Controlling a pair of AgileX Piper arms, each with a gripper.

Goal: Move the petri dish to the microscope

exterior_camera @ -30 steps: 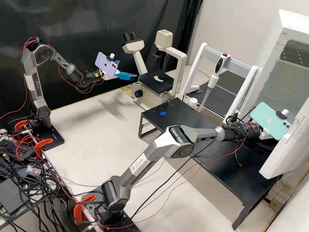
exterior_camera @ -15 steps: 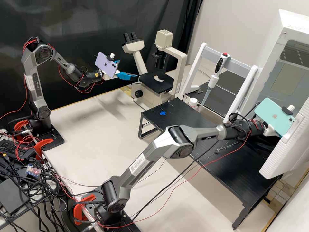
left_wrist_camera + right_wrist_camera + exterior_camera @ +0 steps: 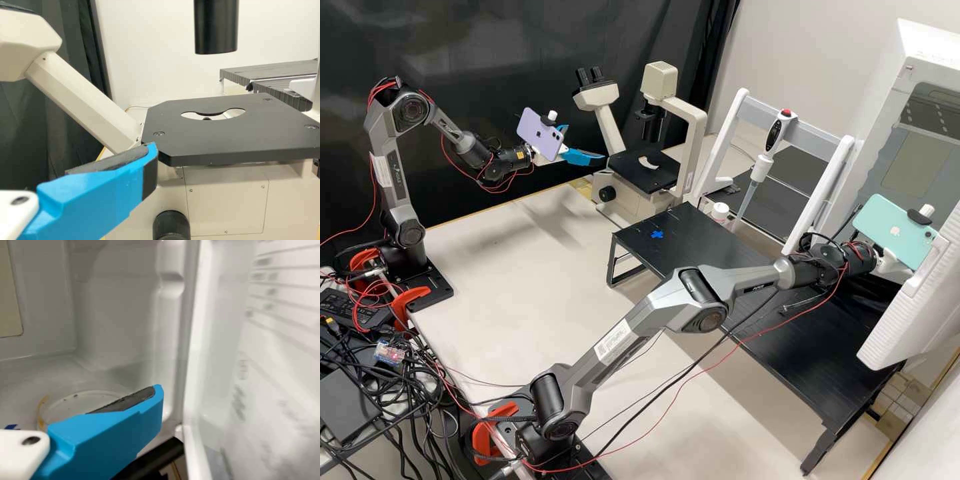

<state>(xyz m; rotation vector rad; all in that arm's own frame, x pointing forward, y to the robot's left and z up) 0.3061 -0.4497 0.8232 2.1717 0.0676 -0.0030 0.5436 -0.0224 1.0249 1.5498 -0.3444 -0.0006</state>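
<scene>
Left end effector (image 3: 586, 143): wide, near my microscope (image 3: 644, 170)
Right end effector (image 3: 889, 263): wide, at my open cabinet (image 3: 887, 87)
Petri dish (image 3: 82, 405): I see it on the cabinet floor

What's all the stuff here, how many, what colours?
Petri dish: one, clear, inside box
Box: one, white, right
Microscope: one, cream and black, back
Pipette: one, black and white, on rack
Rack: one, white and grey, beside box
Stand: one, black, centre
Cross: one, blue, on stand
Bench: one, pale, under stand
Curtain: black, back
Cables: many, black and red, left
Phones: two, lilac and mint, on arms
Arms: two, grey, left and right
</scene>
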